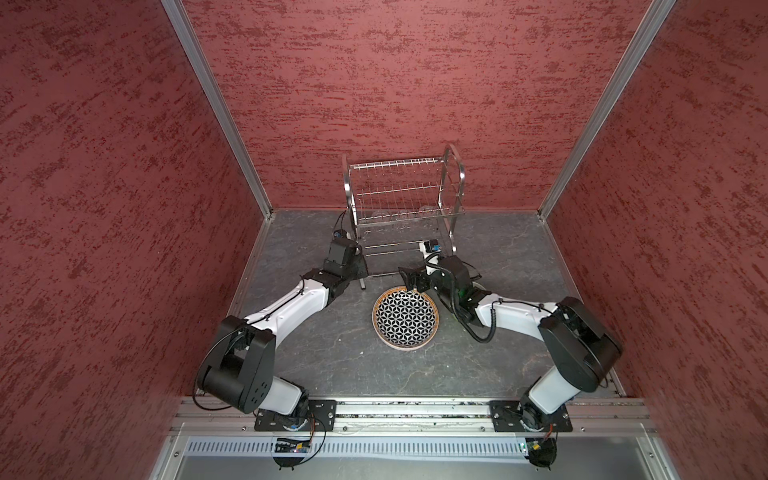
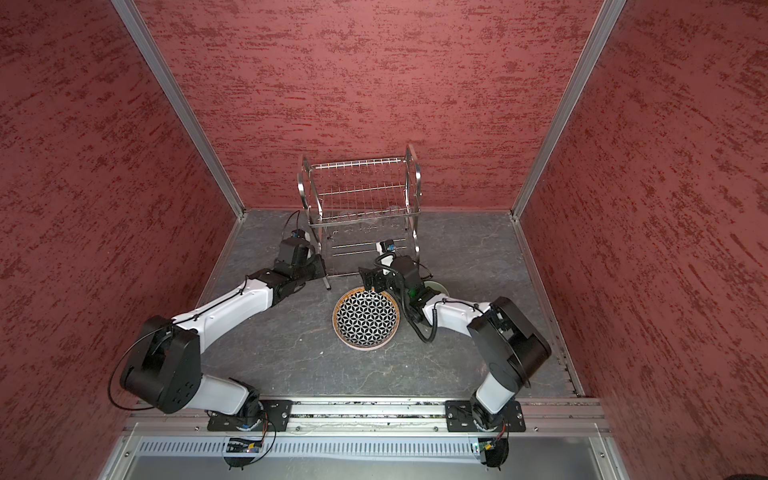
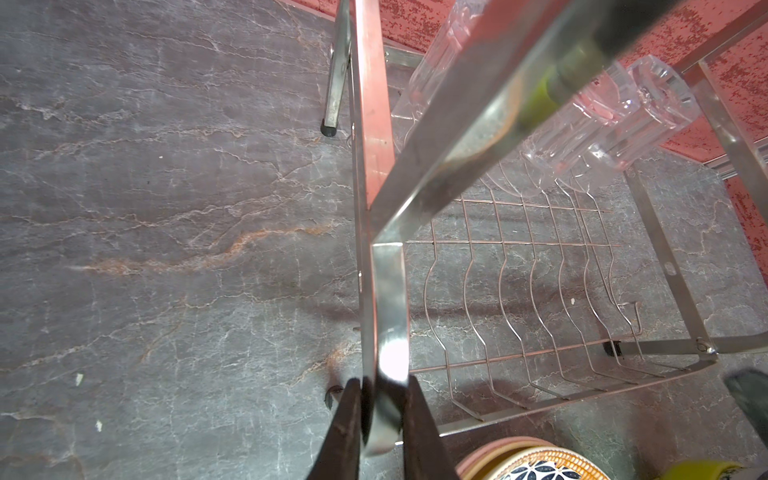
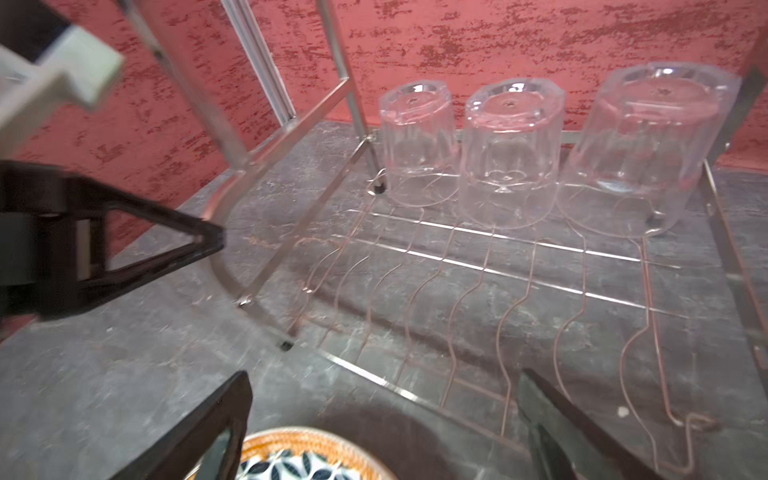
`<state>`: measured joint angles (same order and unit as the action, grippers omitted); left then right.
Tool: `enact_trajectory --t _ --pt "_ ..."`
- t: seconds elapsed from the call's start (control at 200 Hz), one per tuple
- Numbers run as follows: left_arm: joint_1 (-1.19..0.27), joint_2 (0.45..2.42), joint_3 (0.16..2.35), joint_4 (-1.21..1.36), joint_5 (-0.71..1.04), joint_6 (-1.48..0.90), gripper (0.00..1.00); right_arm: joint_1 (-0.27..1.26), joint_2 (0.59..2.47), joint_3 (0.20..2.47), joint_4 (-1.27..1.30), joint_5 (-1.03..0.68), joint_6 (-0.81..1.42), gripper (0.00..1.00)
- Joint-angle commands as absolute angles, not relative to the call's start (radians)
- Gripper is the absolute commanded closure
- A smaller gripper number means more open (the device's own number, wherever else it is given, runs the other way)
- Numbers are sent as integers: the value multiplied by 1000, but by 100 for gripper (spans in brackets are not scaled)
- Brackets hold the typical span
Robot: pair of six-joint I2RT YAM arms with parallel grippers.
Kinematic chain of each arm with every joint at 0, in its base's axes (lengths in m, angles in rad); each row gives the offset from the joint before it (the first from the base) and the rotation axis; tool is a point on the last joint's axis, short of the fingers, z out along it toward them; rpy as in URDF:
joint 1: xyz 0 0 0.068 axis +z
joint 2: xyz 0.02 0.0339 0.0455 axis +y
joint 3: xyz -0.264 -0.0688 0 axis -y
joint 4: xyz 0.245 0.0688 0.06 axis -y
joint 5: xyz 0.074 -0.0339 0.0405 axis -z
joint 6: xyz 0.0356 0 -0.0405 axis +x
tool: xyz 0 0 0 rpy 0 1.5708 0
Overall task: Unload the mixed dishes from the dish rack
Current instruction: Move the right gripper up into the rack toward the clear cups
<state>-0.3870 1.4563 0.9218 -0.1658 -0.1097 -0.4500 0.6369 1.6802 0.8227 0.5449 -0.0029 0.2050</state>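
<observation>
Clamping the dish rack (image 1: 399,195) by its side frame, my left gripper (image 3: 380,399) steadies it; my right gripper (image 4: 382,376) hangs with jaws wide apart, holding nothing, over the twelve o'clock edge of the patterned plate (image 1: 405,318) on the table (image 1: 316,345). Three upturned tumblers (image 4: 511,153) stand on the rack's lower tier, at twelve o'clock from the plate. Reaching in, I could clip a wire or knock neighbouring tumblers over. No readable writing anywhere.

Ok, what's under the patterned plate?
The rim of a pink plate shows beneath the patterned plate; its face, and anything between them, is covered.
</observation>
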Motion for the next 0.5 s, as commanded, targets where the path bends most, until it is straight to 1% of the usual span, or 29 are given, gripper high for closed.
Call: enact_trajectory --t 0.0,0.085,0.205,0.306,0.496 --pt "-391 1421 912 -163 -104 -524 94 599 1751 866 696 6 223 1" --pt "-393 1416 911 -166 -107 -524 94 562 1807 895 750 -31 260 2" --pt "-394 1401 903 -168 -111 -520 94 518 1870 957 770 -98 285 10" --pt "-394 1389 901 -173 -112 -518 94 512 1906 1016 737 -109 260 10" --pt "-396 1378 897 -171 -112 -519 94 511 1974 1134 643 -63 227 9"
